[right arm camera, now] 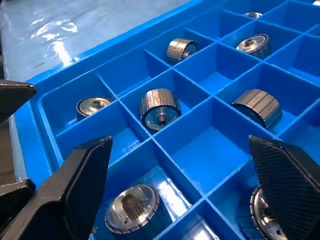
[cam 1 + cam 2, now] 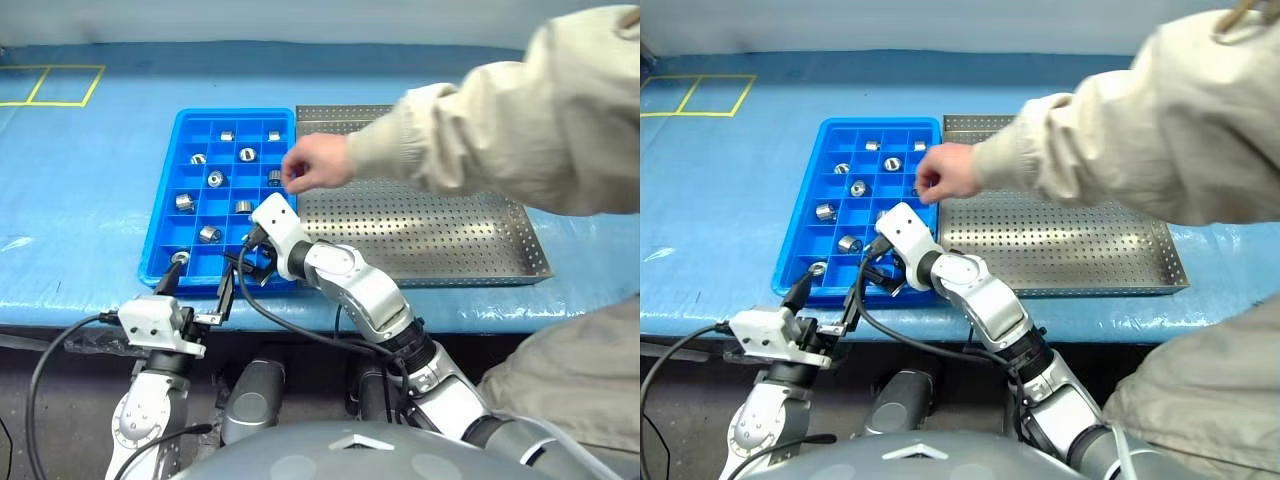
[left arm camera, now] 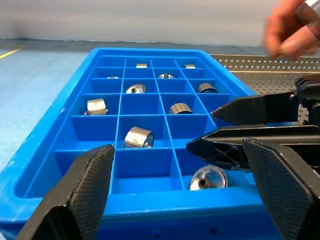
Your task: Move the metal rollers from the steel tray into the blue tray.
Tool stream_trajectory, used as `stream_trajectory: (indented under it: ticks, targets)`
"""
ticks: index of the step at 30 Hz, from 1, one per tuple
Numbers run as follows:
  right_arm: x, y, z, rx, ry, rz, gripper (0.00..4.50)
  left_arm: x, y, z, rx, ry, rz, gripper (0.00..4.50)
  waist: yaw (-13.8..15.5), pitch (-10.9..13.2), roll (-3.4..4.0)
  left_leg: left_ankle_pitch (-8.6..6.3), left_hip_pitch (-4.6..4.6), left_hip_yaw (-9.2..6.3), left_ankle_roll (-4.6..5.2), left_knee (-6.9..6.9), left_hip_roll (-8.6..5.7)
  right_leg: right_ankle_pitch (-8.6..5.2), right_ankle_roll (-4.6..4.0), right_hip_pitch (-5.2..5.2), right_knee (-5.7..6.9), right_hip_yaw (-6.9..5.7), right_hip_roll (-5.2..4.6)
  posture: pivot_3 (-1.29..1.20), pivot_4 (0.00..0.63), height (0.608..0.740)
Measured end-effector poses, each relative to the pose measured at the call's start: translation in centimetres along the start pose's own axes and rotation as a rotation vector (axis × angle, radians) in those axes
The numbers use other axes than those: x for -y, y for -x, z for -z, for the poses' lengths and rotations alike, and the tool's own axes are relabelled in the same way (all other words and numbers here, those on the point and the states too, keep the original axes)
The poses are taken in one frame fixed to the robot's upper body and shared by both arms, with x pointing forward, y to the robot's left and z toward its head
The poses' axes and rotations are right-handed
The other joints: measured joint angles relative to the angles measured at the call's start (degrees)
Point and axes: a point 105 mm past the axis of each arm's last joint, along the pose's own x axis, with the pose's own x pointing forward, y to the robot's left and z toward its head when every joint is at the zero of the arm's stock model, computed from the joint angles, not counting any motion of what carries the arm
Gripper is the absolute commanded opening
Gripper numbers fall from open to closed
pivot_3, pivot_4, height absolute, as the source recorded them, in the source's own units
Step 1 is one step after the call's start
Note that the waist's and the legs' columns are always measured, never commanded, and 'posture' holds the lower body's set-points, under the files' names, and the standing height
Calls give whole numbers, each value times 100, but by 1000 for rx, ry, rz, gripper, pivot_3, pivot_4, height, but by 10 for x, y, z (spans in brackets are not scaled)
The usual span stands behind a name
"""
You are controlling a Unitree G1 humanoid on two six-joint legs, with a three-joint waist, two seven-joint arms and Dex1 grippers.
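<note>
Metal rollers (image 2: 209, 234), shiny ribbed cylinders with hollow centres, lie singly in square compartments of the blue tray (image 2: 163, 222), a glossy plastic grid beside the perforated steel tray (image 2: 470, 238) on the blue-covered bench (image 2: 90, 200). The right end effector (image 1: 180, 165) gapes empty over the tray's near-edge compartments, rollers just below its black textured fingers. The left end effector (image 3: 185, 185) hangs open off the near rim, while a person's hand (image 2: 315, 163) hovers over the far cells.

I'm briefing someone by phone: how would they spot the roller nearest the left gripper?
Find the blue tray on the blue-covered table, left of the steel tray. Go to its row of compartments nearest the robot, then the left corner compartment, just beyond the open left gripper. The metal roller there stands alone, with empty compartments beside it.
</note>
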Motion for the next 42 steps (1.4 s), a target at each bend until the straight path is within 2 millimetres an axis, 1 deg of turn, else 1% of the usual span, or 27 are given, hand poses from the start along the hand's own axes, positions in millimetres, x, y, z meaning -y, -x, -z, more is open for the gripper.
stream_trajectory:
  ticks: [2,5,8,11,14,22,39,42]
  targets:
    - [5,6,-1,15,-29,12,4479,4,-4,-1,3,1,32,4500,-19,-1,-2,0,0,0,0,4,-1,1,2,1,0,0,0,183,150,740]
    - [11,23,-5,51,-49,-2,4479,11,-9,-2,0,-1,94,4500,-66,-1,-2,1,-7,2,1,2,-1,3,3,12,3,3,0,162,150,740]
    - [17,39,-2,52,-49,-5,4479,18,-13,-2,-5,14,138,4500,-174,-1,-1,1,-12,2,2,0,0,3,3,7,7,3,0,145,150,740]
    - [19,48,3,45,-55,-3,4479,19,-15,-1,-13,9,158,4500,-315,-1,-1,1,-11,3,2,0,1,3,2,7,11,3,1,132,150,740]
    - [21,54,5,42,-60,3,4479,19,-18,-2,-5,10,168,4500,-375,-1,-1,2,-10,4,2,4,2,3,3,10,12,4,0,121,150,740]
    - [20,58,7,34,-54,4,4479,19,-18,6,-32,13,179,4500,-444,-1,-2,2,-9,4,2,8,2,4,3,10,15,4,0,111,150,740]
    - [21,58,9,22,-64,23,4479,20,-18,7,-37,10,185,4500,-448,-1,-2,2,-8,4,2,12,1,4,3,10,23,5,0,125,150,740]
    - [22,57,7,33,-69,38,4479,20,-18,7,-38,11,183,4500,-449,-1,-2,2,-7,4,3,13,1,4,3,10,27,5,0,125,150,740]
